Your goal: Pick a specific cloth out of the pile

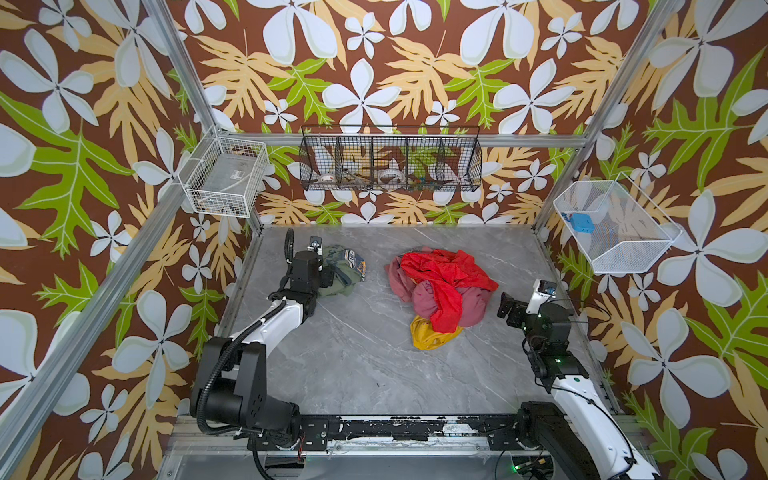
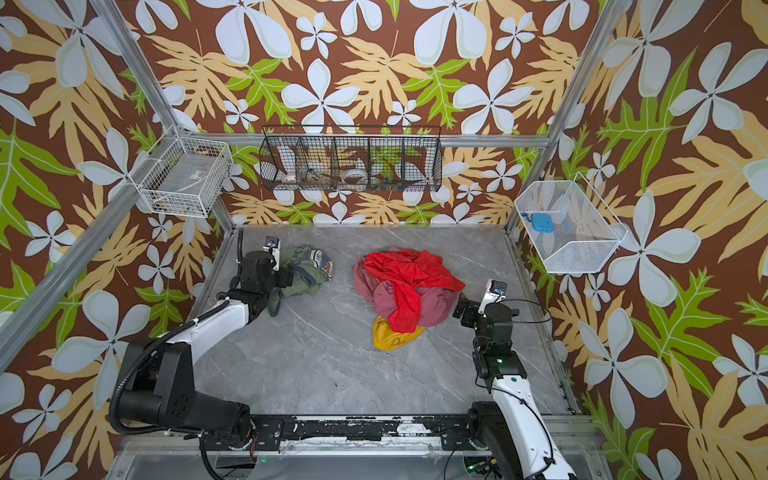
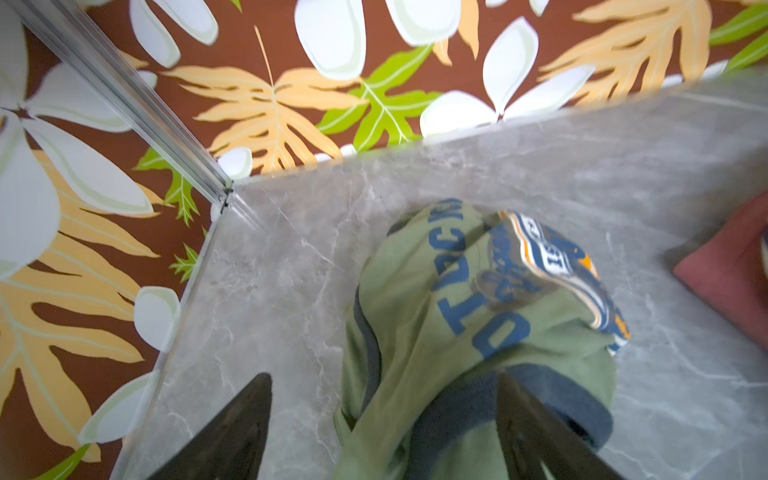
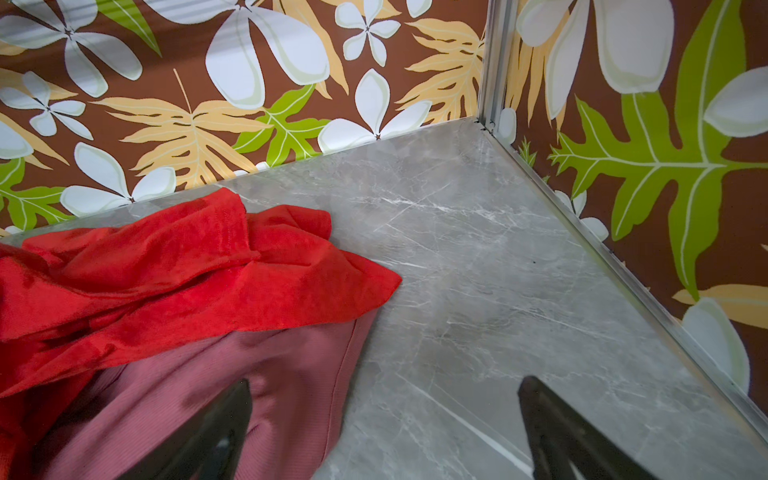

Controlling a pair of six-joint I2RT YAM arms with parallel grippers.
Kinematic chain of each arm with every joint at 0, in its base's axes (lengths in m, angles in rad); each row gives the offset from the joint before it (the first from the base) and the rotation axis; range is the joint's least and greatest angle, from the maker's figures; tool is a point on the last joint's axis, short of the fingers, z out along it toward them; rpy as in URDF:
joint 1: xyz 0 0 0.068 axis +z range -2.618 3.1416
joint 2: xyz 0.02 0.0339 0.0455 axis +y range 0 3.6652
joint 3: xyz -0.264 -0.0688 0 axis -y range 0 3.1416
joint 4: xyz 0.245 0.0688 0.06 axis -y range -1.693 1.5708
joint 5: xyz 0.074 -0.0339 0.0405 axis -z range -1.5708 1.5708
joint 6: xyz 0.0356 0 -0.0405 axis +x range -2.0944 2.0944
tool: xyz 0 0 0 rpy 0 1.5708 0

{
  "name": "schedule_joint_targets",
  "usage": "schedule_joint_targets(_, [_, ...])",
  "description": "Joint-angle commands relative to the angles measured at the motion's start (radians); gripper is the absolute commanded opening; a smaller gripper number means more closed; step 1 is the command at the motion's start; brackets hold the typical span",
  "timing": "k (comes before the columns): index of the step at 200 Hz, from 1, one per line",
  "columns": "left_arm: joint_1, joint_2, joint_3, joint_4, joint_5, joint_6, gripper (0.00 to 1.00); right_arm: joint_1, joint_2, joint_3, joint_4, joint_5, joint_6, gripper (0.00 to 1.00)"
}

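Left gripper [image 3: 384, 376]: fingers spread, clamped on nothing, straddling the near end of the green cloth [image 1: 343, 268]. Cloth crumpled on the table [image 1: 353, 353] near the far left corner, long axis running away from the fingers toward the far edge, well apart from the pile [image 1: 440, 286] mid-table. Right gripper [image 4: 386, 379]: spread, empty, beside the pile. No obstacle.

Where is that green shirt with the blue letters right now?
In both top views the olive-green garment lies far left on the table, by the open left hand, apart from the red-topped pile.
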State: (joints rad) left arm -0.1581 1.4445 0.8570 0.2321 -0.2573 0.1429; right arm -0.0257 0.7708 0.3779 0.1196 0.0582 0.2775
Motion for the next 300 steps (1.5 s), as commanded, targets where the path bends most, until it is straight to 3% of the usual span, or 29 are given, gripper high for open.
schedule_joint_targets(1, [0.002,0.002,0.050,0.052,0.042,-0.031,0.84,0.000,0.010,-0.002,0.018,-0.003,0.013,1.00])
schedule_joint_targets(21, [0.002,0.084,0.179,-0.039,0.101,-0.073,0.76,0.001,0.025,0.005,0.028,-0.018,0.020,1.00])
schedule_joint_targets(50, [0.002,0.269,0.377,-0.230,0.258,-0.173,0.33,0.001,0.036,0.016,0.031,-0.027,0.024,1.00])
schedule_joint_targets(73, [0.002,0.357,0.389,-0.245,0.311,-0.306,0.18,0.001,0.032,0.019,0.028,-0.014,0.020,1.00])
schedule_joint_targets(111, [-0.001,0.440,0.357,-0.254,0.342,-0.445,0.11,0.000,0.039,0.026,0.018,0.016,-0.018,1.00])
schedule_joint_targets(178, [0.001,0.630,0.512,-0.412,0.263,-0.460,0.13,0.001,0.082,0.021,0.048,0.029,-0.052,0.99])
schedule_joint_targets(194, [0.006,0.647,0.527,-0.406,0.292,-0.466,0.13,0.001,0.095,0.015,0.068,0.047,-0.054,1.00])
schedule_joint_targets(214, [0.006,0.628,0.516,-0.389,0.295,-0.472,0.19,0.001,0.109,0.010,0.093,0.057,-0.063,1.00])
schedule_joint_targets(227, [0.007,0.603,0.503,-0.387,0.274,-0.474,0.28,0.001,0.114,0.007,0.112,0.071,-0.078,1.00])
schedule_joint_targets(251, [0.007,0.511,0.421,-0.330,0.274,-0.479,0.56,0.001,0.128,-0.003,0.154,0.127,-0.109,1.00])
schedule_joint_targets(276, [0.005,0.381,0.296,-0.221,0.275,-0.500,0.77,0.000,0.150,-0.026,0.238,0.168,-0.140,0.99])
schedule_joint_targets(287, [0.005,0.324,0.245,-0.175,0.269,-0.506,0.99,-0.002,0.162,-0.042,0.291,0.164,-0.151,0.99])
schedule_joint_targets(300, [0.005,0.258,0.185,-0.123,0.255,-0.514,1.00,-0.003,0.178,-0.066,0.366,0.157,-0.167,1.00])
